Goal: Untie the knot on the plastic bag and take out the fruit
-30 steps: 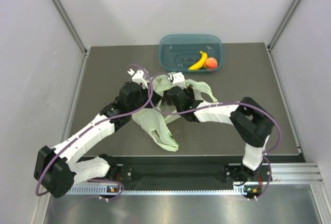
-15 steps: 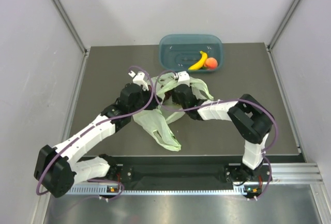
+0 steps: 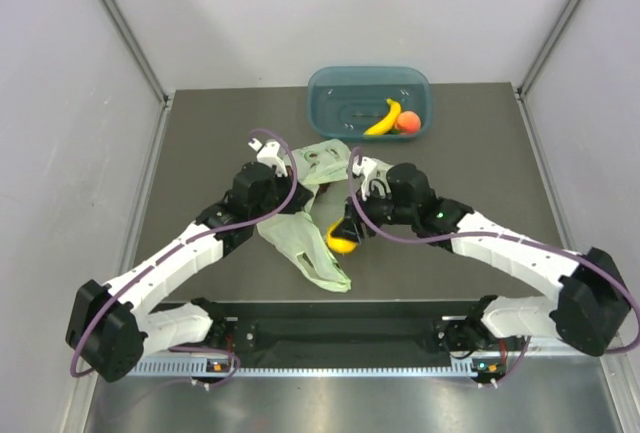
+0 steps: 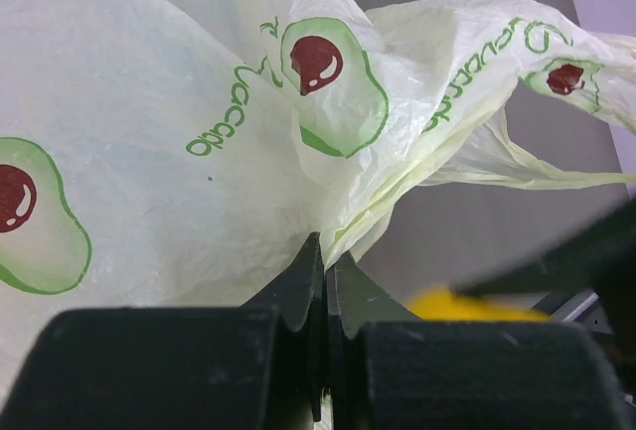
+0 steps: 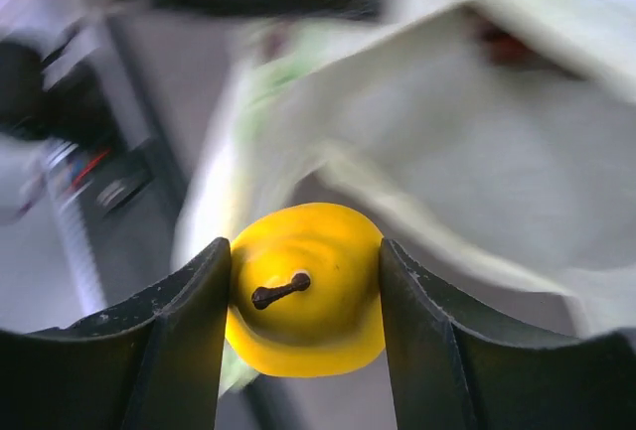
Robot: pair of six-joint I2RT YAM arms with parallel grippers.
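On the left of the dark table [image 3: 190, 143], the left gripper [image 4: 325, 269] is seen pressed fully together, with a fold of the plastic bag [image 4: 149, 152] pinched between its fingertips. The bag, pale green and printed with avocado pictures, is spread crumpled on the table between the two arms, and its near end is stretched toward the table's front edge. Just to the right of it, a round yellow fruit [image 5: 318, 321] is clamped between the partly closed fingers of the right gripper [image 5: 303, 249], outside the bag and close beside its edge. The fruit is lifted off the table. At the back right, a teal tub [image 3: 325, 88] is set close behind the bag, and a banana [image 3: 383, 118] and an orange-red peach [image 3: 407, 121] are laid side by side in its right end.
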